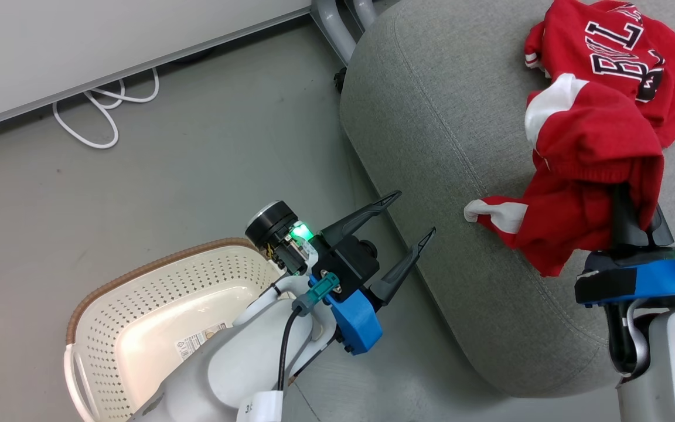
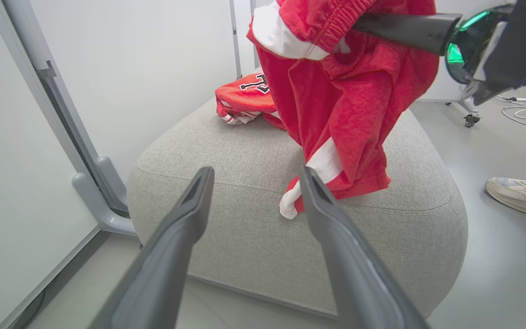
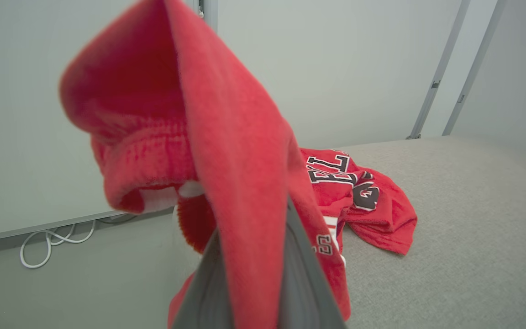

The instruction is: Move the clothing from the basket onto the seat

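Grasping soft red-and-white garment (image 1: 589, 158) in right claw (image 1: 630, 211) over grey fabric seat (image 1: 443, 117); holding left claw (image 1: 415, 212) released.

Saw soft, fuzzy, matt cloth in the clothing (image 1: 595, 146), ribbed at one hem. Found the seat (image 1: 431, 117) covered in coarse-woven matt fabric with a stitched seam. Noted smooth, faintly glossy perforated plastic in the basket (image 1: 138, 299), with a woven-look rim and a paper label (image 1: 197, 341). Saw smooth matt floor (image 1: 167, 176) and matt dark plastic fingers (image 2: 176, 237) on the left gripper (image 2: 256, 176).
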Controlling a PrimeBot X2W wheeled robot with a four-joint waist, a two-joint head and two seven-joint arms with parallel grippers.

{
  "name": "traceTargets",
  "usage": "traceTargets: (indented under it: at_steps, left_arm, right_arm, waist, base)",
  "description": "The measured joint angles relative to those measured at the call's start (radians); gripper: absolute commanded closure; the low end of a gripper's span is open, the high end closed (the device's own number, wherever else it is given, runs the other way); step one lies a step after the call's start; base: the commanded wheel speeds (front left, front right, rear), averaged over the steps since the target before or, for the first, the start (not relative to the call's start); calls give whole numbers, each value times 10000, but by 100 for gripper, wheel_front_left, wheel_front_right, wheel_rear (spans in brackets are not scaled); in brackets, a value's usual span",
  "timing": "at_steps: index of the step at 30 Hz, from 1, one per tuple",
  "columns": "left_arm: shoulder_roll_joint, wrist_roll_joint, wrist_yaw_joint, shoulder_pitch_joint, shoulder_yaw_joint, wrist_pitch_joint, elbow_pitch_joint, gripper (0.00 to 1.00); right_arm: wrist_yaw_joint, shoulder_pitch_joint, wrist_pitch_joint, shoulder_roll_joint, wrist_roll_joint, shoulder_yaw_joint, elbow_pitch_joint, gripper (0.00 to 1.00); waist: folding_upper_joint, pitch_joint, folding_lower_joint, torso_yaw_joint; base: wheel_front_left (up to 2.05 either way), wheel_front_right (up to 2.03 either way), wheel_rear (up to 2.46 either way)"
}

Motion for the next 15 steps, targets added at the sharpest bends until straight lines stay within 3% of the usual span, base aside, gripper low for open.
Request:
traceTargets:
  at_steps: [11,15]
  left_arm:
    - [146,98,0,-304,159,0,-115,0]
    - [293,238,0,-689,198,0,-173,0]
  right_arm:
    - [0,-1151,-2,-25,-31,-424,-1461,100]
    - [0,-2171,-2,-552,-36,-775,-1939,100]
  waist:
    - [0,534,0,-17]
    - [0,1077,0,-6]
  base:
    - [0,0,0]
    - [0,0,0]
